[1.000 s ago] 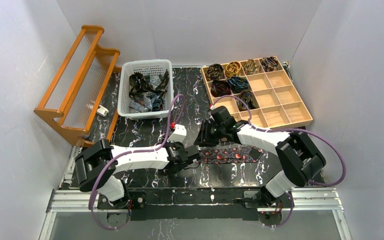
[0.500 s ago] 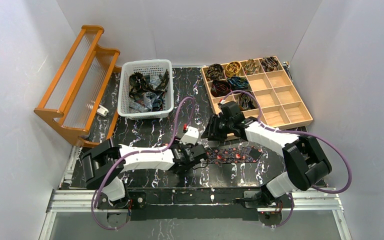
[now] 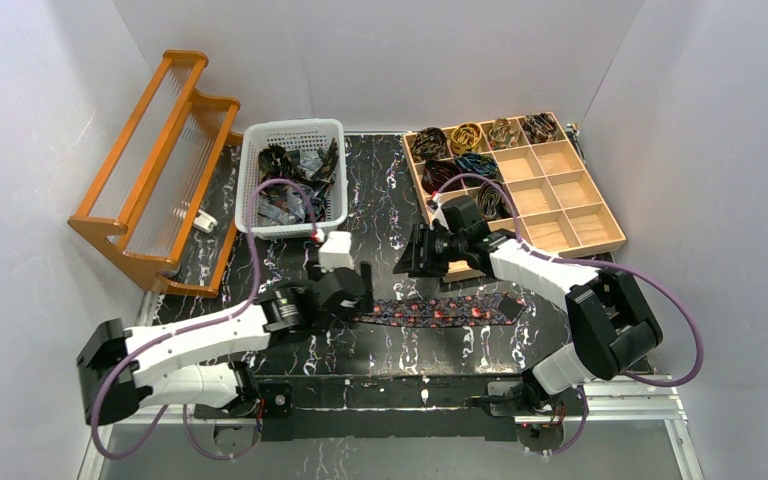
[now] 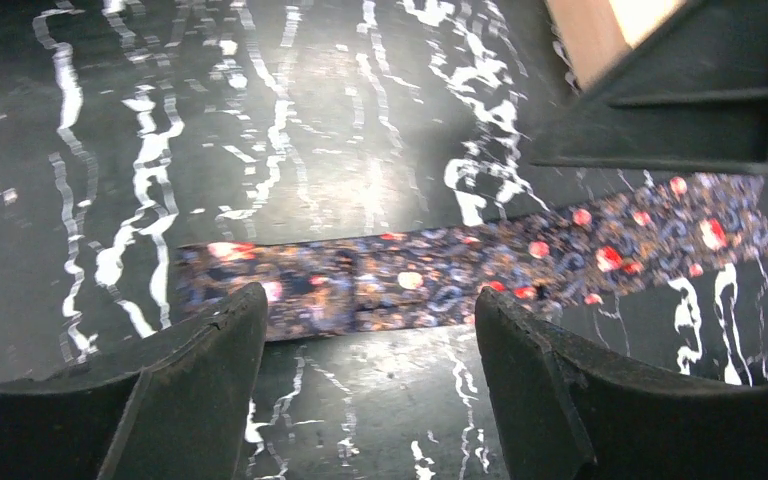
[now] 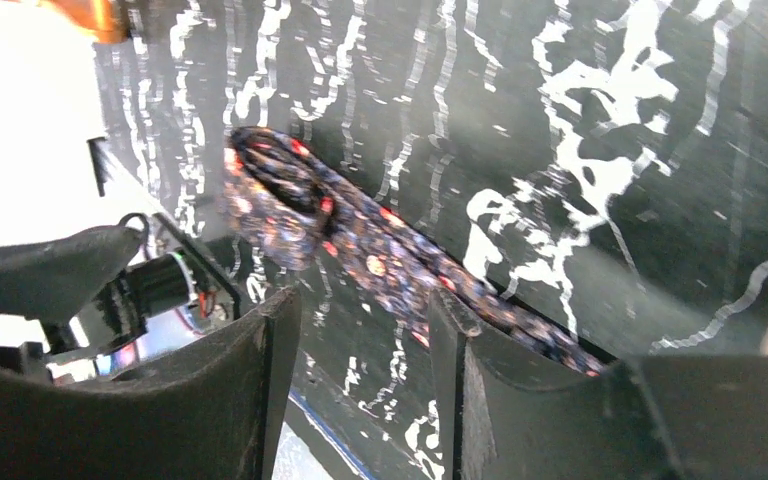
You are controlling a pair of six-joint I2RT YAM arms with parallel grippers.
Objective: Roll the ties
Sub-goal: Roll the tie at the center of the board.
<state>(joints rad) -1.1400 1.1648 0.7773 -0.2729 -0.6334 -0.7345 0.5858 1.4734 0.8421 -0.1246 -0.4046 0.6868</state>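
A dark tie with red-pink dots [image 3: 440, 311] lies flat and stretched out near the table's front edge. In the left wrist view the tie [image 4: 410, 280] runs across just beyond my open, empty left gripper [image 4: 370, 310]. In the top view the left gripper [image 3: 353, 297] hovers at the tie's narrow left end. My right gripper [image 3: 408, 264] is open and empty, above and behind the tie's middle. In the right wrist view the tie [image 5: 360, 250] runs diagonally past the open right gripper [image 5: 360, 305], with a folded lump at its far end.
A white basket [image 3: 295, 127] with loose ties stands at the back left. A wooden compartment tray [image 3: 570, 220] at the back right holds several coiled ties [image 3: 460, 160]. An orange wooden rack [image 3: 155, 170] leans at the far left.
My left arm has drawn back to the left and its gripper has come off the tie. The tie now lies longer toward the left. My right gripper has shifted slightly back.
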